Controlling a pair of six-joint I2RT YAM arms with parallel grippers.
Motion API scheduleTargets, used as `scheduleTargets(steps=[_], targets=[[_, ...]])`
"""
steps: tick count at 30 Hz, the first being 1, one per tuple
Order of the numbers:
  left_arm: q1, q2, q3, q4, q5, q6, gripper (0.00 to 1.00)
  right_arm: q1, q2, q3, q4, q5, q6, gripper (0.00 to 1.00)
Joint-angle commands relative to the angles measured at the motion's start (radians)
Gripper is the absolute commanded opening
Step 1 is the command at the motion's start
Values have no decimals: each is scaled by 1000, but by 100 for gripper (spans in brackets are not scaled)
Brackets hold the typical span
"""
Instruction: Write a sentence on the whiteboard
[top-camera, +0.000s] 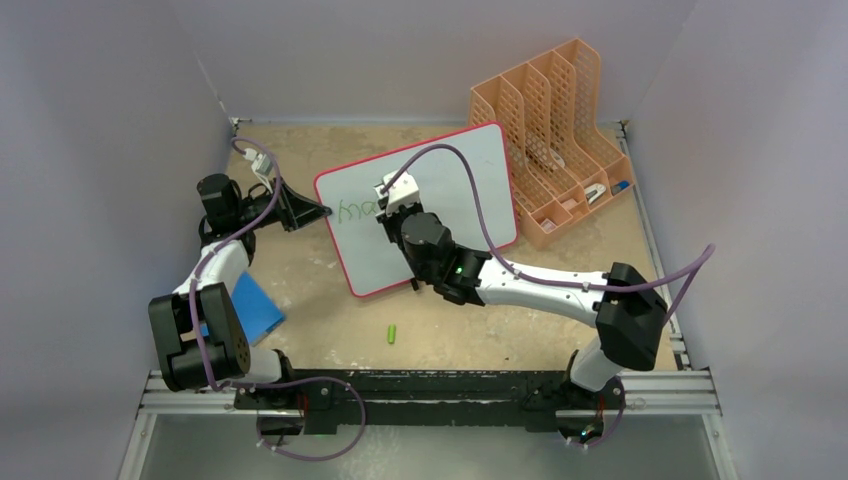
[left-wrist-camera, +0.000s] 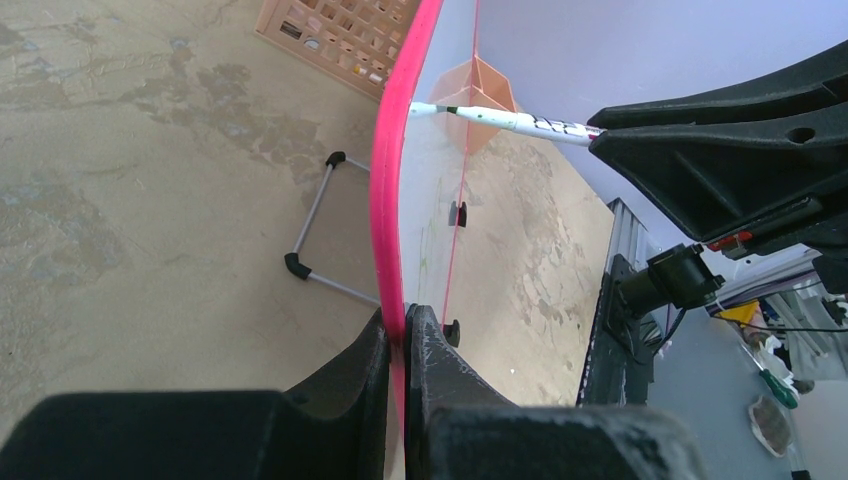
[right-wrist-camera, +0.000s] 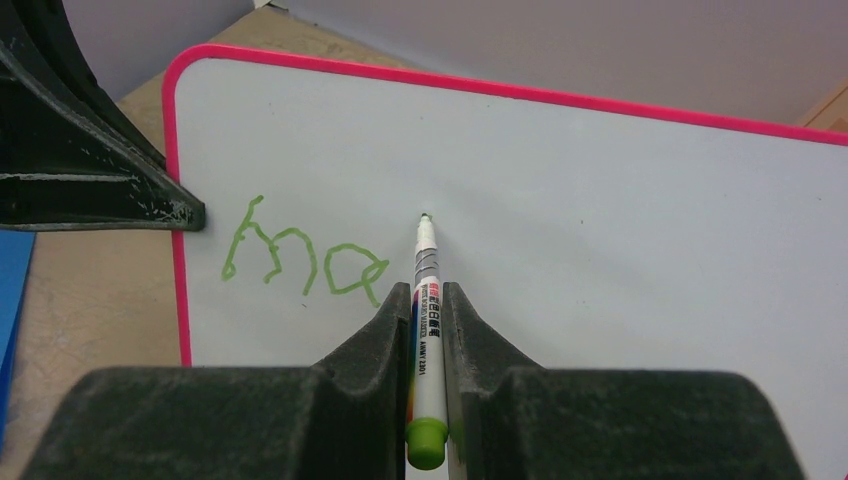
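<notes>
Right claw was clamped narrow on marker, with the barrel between the fingers and the green butt end toward the wrist cam. The tip was at the whiteboard face; couldn't tell if it was actually touching. It sat just right of the sentence, which read only "ma" in green, close to the board's left edge.

Left claw was pinched shut on the pink rim at that same left edge, one finger on each face.

Whiteboard stood tilted mid-desk, with a wire stand on its back side and small black feet along the rim.

Green cap lay on the desk in front of the board, apart from it. Blue pad lay flat by the left arm, near side. Orange file rack stood far right, just beside the board's far corner, with small items in its bins too small to identify.
</notes>
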Motion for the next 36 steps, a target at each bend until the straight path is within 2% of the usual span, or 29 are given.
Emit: scheduleTargets(steps=[1, 36], targets=[[-23, -19, 12, -4, 20, 39, 0, -2, 3, 52, 47, 26, -12, 0], [-22, -19, 11, -3, 16, 39, 0, 21, -58, -59, -78, 20, 137, 0]])
